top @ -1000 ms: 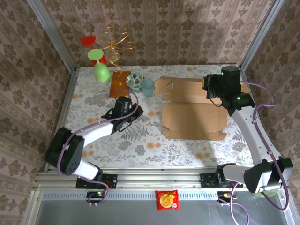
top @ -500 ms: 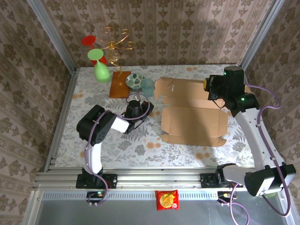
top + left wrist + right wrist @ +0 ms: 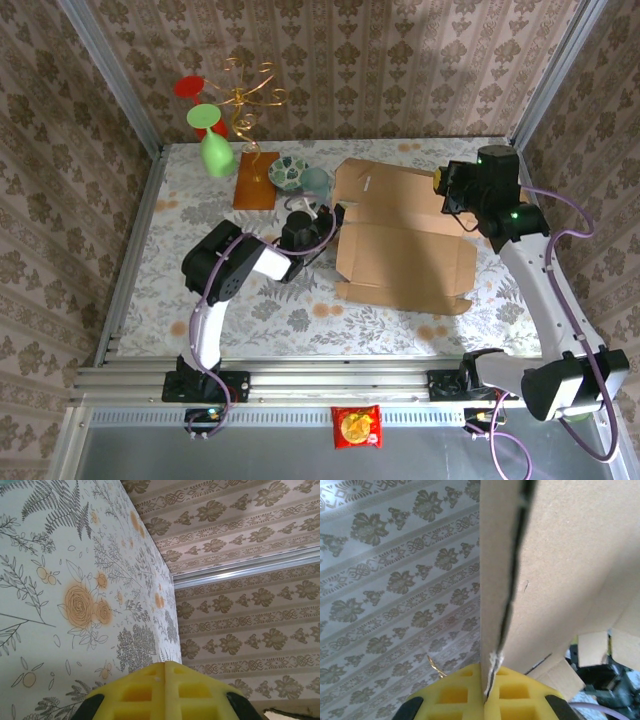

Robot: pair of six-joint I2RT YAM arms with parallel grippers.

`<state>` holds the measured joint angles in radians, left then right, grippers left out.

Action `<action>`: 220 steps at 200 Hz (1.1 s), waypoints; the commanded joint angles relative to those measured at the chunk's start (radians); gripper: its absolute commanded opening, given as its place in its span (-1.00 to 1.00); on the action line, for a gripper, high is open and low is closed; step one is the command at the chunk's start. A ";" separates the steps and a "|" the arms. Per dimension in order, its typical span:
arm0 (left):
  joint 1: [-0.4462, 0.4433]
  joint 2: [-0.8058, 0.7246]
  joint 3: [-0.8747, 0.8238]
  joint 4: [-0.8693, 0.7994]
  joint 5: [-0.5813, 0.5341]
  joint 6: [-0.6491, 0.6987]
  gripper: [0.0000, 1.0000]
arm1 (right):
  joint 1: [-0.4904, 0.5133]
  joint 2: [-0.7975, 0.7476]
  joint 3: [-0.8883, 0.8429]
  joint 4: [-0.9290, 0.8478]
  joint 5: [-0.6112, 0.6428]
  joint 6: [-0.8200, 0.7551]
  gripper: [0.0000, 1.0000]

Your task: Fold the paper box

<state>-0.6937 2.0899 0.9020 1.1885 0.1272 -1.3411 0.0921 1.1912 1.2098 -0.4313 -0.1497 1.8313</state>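
Paper box [image 3: 405,255], one, in right gripper [image 3: 485,687]

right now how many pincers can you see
2: left pincer shut, at the left edge of the cardboard box; right pincer shut on its far right edge.

Two white arms [image 3: 545,290], black joints [image 3: 498,168], lilac cables [image 3: 578,222], yellow waffle-gridded claw pads [image 3: 132,695], green light [image 3: 513,212]
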 commanded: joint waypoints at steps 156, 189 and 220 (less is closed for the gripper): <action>-0.066 -0.218 -0.185 -0.080 -0.111 0.181 -0.66 | 0.015 0.067 -0.215 0.343 0.064 0.031 -1.00; -0.085 -0.285 -0.188 -0.198 -0.147 0.259 -0.57 | 0.017 0.079 -0.234 0.372 0.077 0.030 -1.00; -0.123 -0.315 -0.172 -0.309 -0.196 0.329 -0.44 | 0.020 0.101 -0.242 0.426 0.090 0.044 -1.00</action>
<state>-0.7868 1.8225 0.7155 0.9657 -0.0154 -1.1057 0.1001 1.2686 0.9768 -0.0624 -0.0933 1.8633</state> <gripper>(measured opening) 0.260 0.052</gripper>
